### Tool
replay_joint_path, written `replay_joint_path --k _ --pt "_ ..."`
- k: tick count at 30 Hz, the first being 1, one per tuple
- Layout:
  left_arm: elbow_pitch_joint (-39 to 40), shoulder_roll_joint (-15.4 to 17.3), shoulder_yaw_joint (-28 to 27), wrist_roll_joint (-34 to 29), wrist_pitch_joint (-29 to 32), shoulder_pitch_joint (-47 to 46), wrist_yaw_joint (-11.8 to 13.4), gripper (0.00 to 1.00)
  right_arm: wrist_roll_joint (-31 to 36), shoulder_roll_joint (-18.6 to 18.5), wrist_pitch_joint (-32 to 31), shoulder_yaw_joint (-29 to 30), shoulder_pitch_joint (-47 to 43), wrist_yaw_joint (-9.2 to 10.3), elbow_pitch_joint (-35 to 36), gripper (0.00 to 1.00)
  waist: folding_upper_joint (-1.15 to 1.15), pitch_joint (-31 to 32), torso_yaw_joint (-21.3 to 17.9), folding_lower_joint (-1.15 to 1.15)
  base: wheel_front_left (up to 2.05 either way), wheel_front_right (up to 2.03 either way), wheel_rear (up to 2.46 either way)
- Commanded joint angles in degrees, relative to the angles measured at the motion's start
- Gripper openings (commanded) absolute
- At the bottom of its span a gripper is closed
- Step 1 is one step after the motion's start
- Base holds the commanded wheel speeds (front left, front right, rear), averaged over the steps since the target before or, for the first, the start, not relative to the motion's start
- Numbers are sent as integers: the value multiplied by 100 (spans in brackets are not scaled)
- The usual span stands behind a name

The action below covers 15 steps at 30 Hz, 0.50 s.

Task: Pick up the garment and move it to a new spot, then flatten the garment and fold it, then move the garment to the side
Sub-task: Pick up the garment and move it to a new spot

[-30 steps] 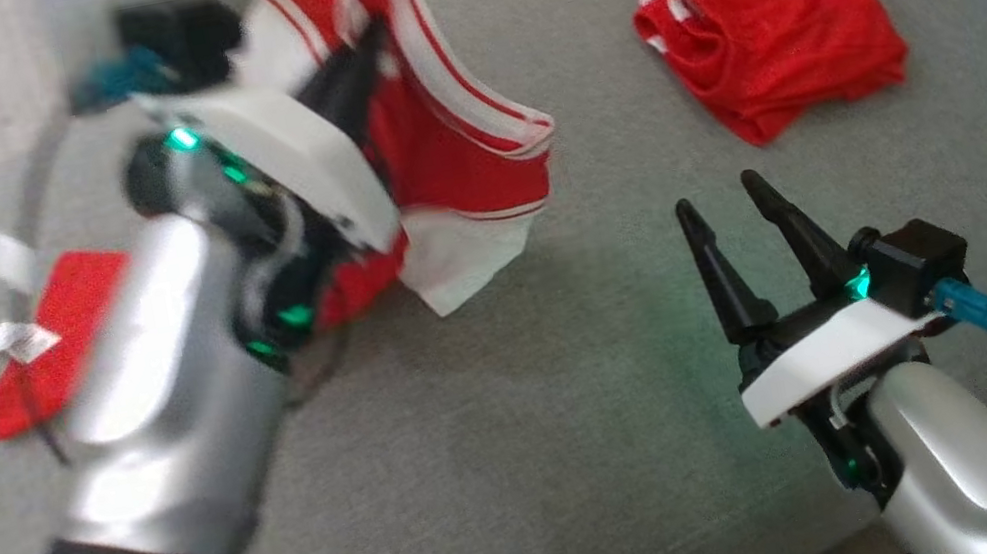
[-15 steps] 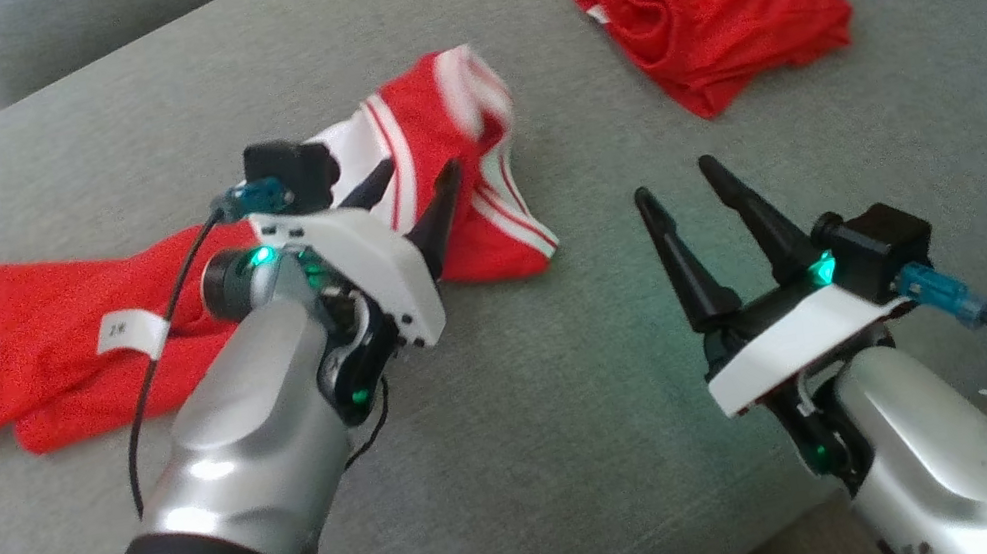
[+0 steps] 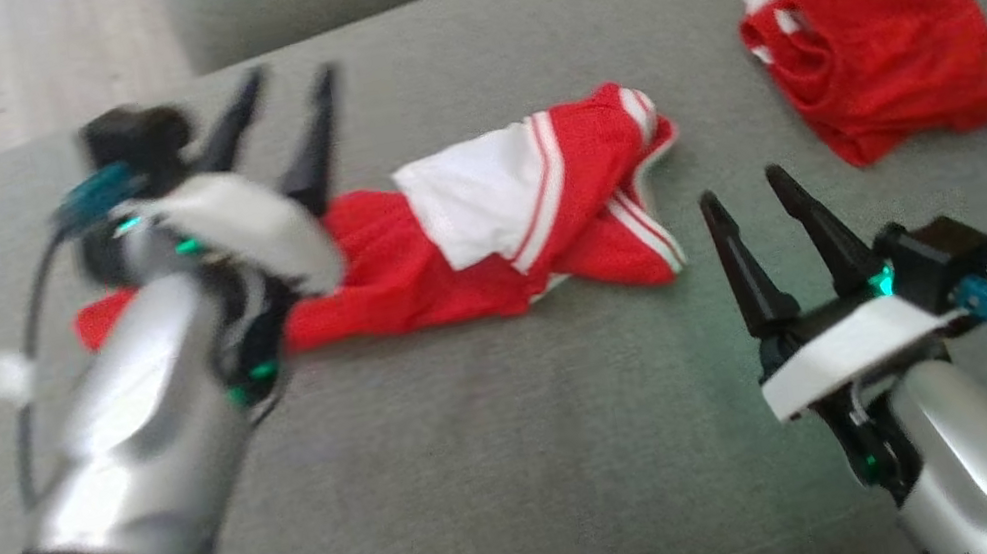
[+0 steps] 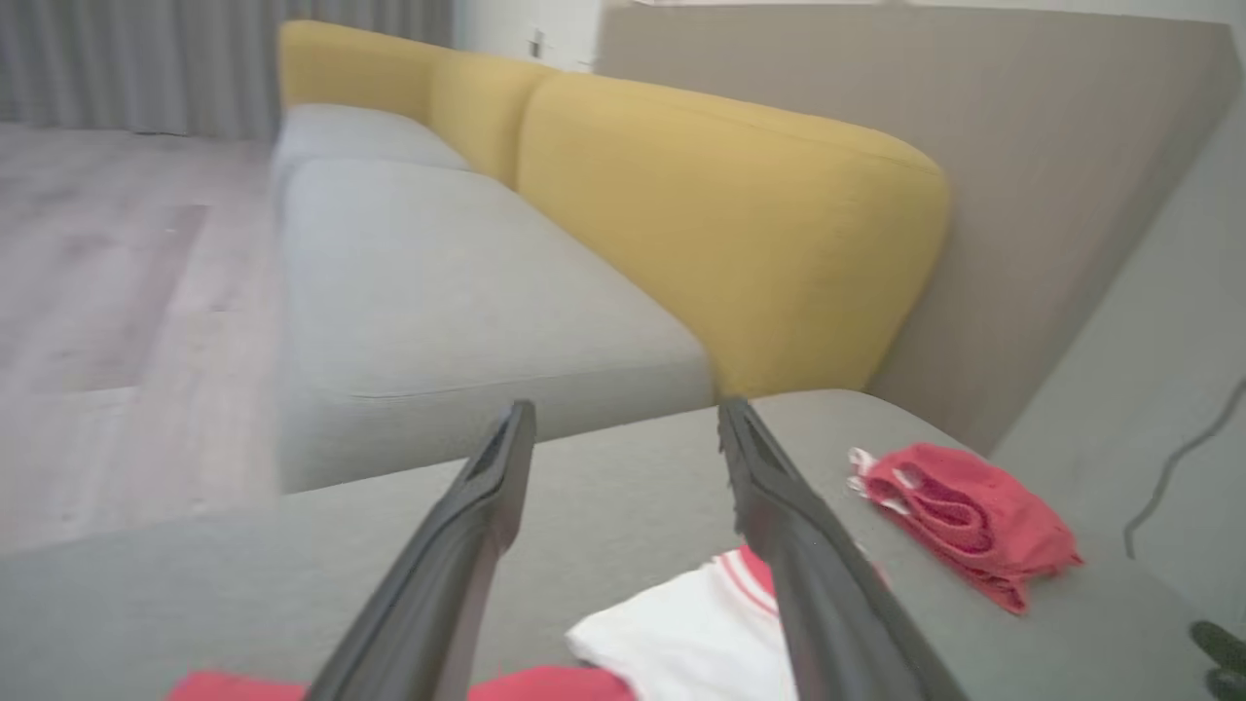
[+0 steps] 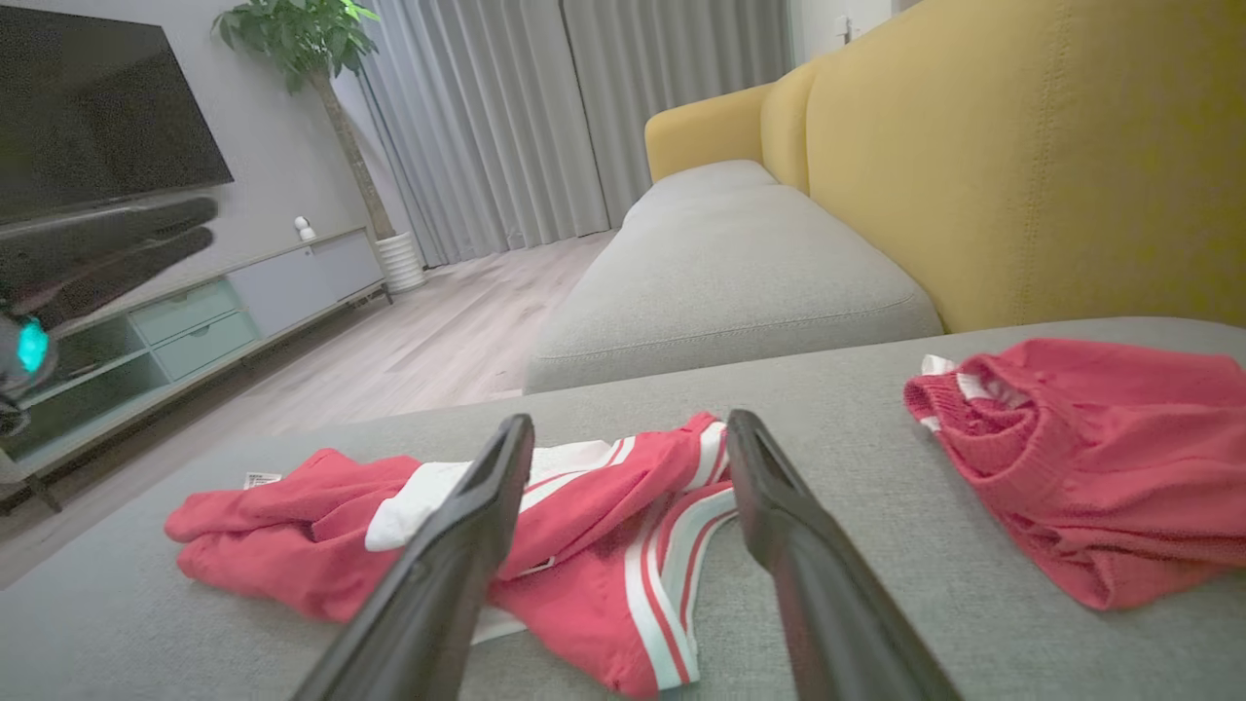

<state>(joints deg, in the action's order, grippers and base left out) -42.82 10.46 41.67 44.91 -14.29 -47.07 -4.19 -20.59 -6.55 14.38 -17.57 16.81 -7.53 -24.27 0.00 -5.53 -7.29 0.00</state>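
Grey woven upholstery covers the sofa seat [image 3: 525, 454] on which all items lie. The red garment with a white panel and white stripes [image 3: 493, 216] lies crumpled and unfolded across the middle of the seat, stretched out lengthwise from left to right, with its striped end toward the right. A small white label [image 5: 261, 479] shows at its plain red left end. A second, all-red garment [image 3: 880, 51] sits bunched at the far right of the seat, well apart from the first. The left hand [image 3: 291, 74] is raised above the left end of the striped garment; its two dark fingers stand wide apart and have hold of nothing, and it is blurred in the head view. The right hand [image 3: 742, 186] hovers over the near right part of the seat, near the striped end but clear of it, fingers likewise spread and empty. Behind the seat stands a yellow backrest [image 5: 1022, 146]; beyond lie a wooden floor [image 5: 438, 341], grey curtains [image 5: 584, 107], a potted plant [image 5: 292, 39] and a television [image 5: 97, 107].
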Motion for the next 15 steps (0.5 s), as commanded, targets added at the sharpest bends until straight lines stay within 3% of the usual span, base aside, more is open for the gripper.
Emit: replay_joint_path --k 1,4,8,11,15 --pt "246 280 -276 -63 -62 -5 78 100 43 -57 62 -51 25 4 183 100 0 185 263 0 0 0 0" --pt "1036 747 -834 -286 -68 604 406 100 65 -91 62 45 -84 4 201 100 0 228 434 0 0 0 0" --pt "2219 1115 -1618 -648 -69 1753 859 100 75 -106 59 122 -226 4 235 100 0 274 546 0 0 0 0" --pt "3058 1163 -2222 -958 -70 2677 1123 100 51 -87 57 188 -305 4 258 100 0 295 558 0 0 0 0" --pt "3798 943 -2863 -1358 -70 3749 1340 100 49 -70 57 233 -397 4 278 100 0 316 547 0 0 0 0"
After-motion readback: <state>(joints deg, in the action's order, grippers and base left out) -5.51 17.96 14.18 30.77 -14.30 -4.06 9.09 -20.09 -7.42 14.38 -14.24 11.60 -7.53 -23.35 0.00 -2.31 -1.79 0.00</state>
